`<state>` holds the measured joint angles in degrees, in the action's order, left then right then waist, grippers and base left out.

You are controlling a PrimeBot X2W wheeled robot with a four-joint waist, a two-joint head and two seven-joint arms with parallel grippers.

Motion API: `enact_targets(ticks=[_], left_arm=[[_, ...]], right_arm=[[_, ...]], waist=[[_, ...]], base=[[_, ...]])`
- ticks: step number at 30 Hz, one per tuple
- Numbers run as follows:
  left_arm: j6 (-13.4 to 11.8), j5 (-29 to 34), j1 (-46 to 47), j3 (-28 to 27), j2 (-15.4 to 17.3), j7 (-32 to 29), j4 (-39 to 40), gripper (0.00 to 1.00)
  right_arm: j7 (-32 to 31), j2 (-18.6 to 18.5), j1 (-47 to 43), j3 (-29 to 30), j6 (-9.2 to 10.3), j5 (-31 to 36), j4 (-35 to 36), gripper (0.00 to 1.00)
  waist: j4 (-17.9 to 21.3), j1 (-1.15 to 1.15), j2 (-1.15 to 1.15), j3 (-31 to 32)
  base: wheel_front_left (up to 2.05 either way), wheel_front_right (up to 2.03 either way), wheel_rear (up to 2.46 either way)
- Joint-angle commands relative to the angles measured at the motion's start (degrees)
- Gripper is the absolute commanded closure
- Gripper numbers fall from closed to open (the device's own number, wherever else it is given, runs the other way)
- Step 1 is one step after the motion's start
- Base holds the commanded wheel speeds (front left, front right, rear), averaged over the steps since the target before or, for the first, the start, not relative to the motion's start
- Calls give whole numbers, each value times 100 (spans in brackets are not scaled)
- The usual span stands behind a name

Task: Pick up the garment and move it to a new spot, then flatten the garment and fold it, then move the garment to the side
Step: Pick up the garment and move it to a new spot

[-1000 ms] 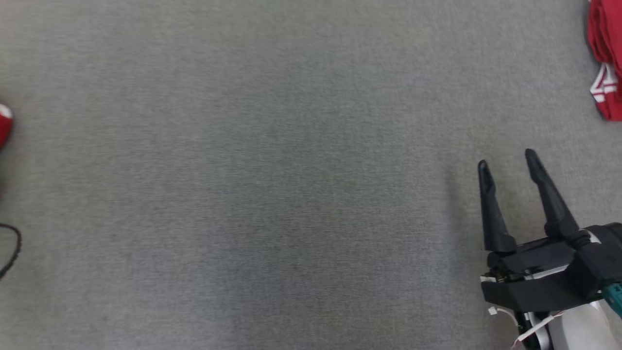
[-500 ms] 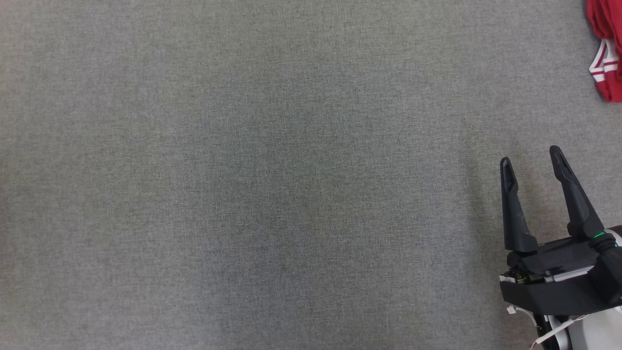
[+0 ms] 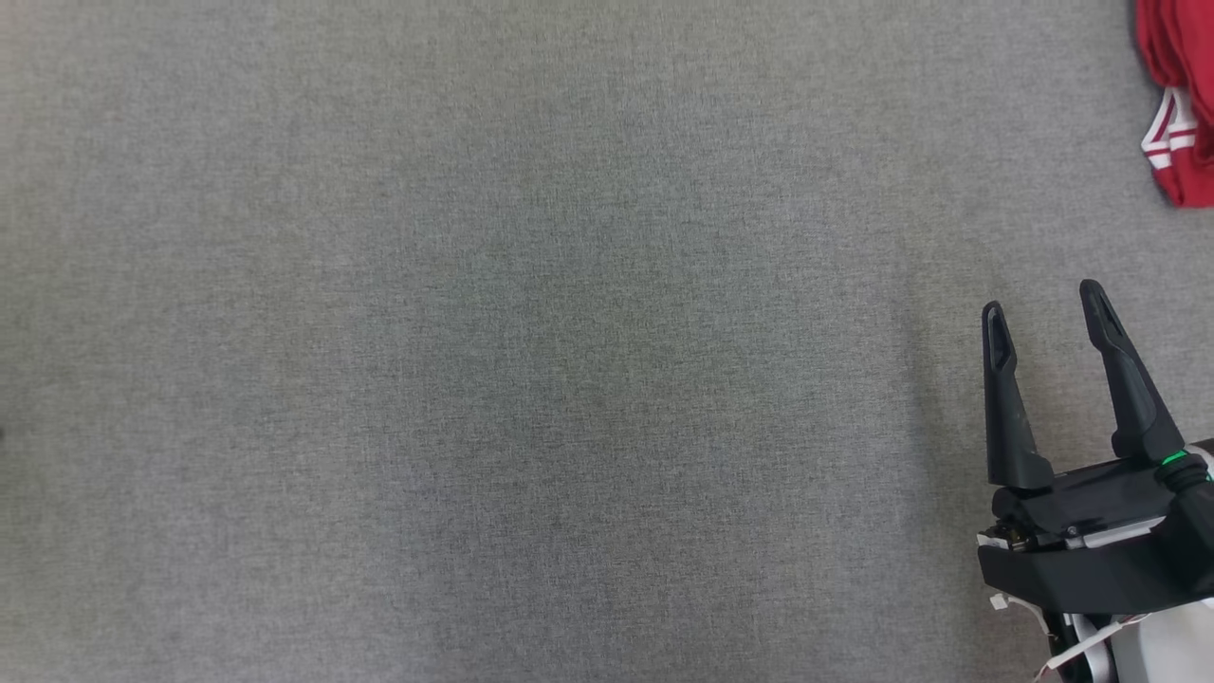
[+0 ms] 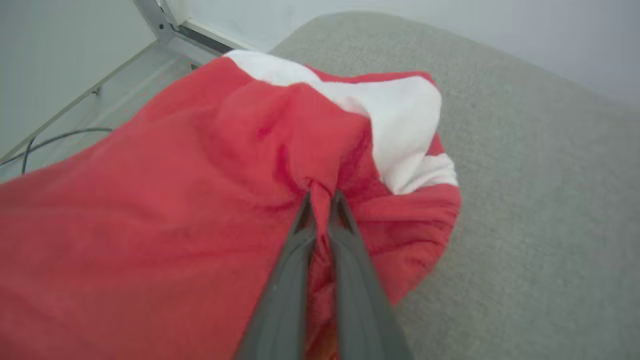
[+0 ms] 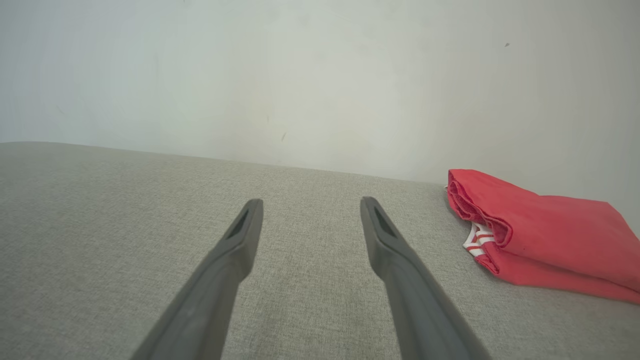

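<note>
A: Item: crumpled red-and-white fleece garment [image 4: 190,190]. Pos., status?
B: At left, on grey woven surface [image 3: 474,332]; left gripper [image 4: 322,196] clamped on a fold; right gripper [image 3: 1041,299] fingers apart, idle. Grasp done; move, flatten, fold, set-aside t.b.d.

Red garment [image 4: 175,200], white patch on top, heaped loosely on grey surface [image 4: 525,200]; fold pinched by left gripper [image 4: 322,197].

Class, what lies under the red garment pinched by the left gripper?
Grey surface shows along the garment at its right edge; anything beneath the garment itself is covered.
</note>
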<state>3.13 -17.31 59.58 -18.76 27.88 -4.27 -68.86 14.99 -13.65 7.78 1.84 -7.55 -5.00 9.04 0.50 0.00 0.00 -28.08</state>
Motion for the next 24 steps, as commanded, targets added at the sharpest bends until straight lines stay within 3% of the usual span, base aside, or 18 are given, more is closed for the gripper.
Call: enact_targets(ticks=[1,8,13,24], left_arm=[[48,-9,136,17,46,128,99,100],[246,-30,576,160,73,811,472,100],[400,-157,969,392,-136,967,822,100],[433,-768,1284,1781,-689,534,2490,100]], right_arm=[[25,46,-9,-1,16,-4,-18,0],[25,168,77,-32,16,-82,-145,0],[25,304,87,-75,16,-108,-257,0],[25,686,45,-197,16,-220,-492,0]], waist=[[-10,0,0,78],[10,0,0,438],[80,0,0,731],[553,0,0,1224]], base=[[0,0,0],[0,0,0],[0,0,0],[0,0,0]])
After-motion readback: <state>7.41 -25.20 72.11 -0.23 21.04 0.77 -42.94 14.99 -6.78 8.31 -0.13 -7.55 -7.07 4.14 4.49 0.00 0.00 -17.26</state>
